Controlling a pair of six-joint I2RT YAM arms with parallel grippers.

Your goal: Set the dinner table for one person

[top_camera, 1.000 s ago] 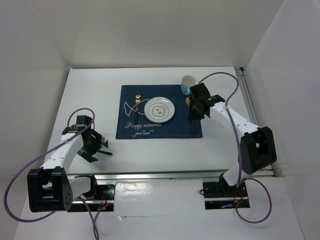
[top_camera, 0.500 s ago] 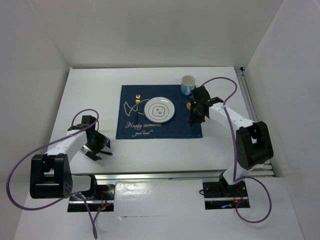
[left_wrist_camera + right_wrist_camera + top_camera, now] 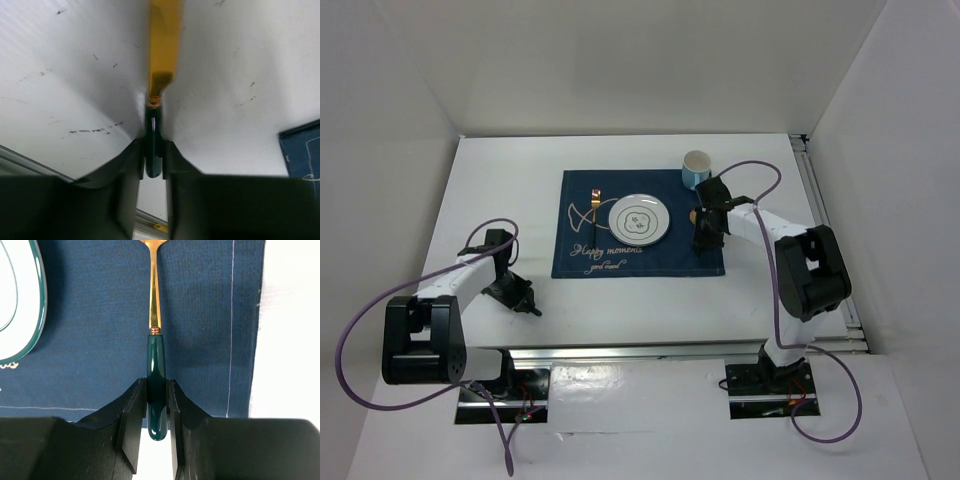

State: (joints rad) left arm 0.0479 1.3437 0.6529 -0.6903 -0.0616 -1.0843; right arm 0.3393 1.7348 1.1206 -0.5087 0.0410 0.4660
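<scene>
The dinner table (image 3: pixel 620 305) is a white tabletop with a navy placemat (image 3: pixel 582 238) at its middle. On the mat lie a white green-rimmed plate (image 3: pixel 639 220) and a gold fork (image 3: pixel 597 200). My right gripper (image 3: pixel 156 390) (image 3: pixel 705 228) is shut on the dark green handle of a gold spoon (image 3: pixel 154 300), which points along the mat to the right of the plate. My left gripper (image 3: pixel 154 150) (image 3: pixel 512 293) is down at the bare table left of the mat. It is shut on the green handle of a flat gold knife (image 3: pixel 163 45).
A white and blue cup (image 3: pixel 696 168) stands at the mat's back right corner. Metal rails run along the table's near edge (image 3: pixel 650 350) and right edge (image 3: pixel 820 210). White walls enclose the back and both sides.
My left gripper has dropped to the tabletop and shut on the knife handle. The right gripper has come down towards the mat, still holding the spoon.
</scene>
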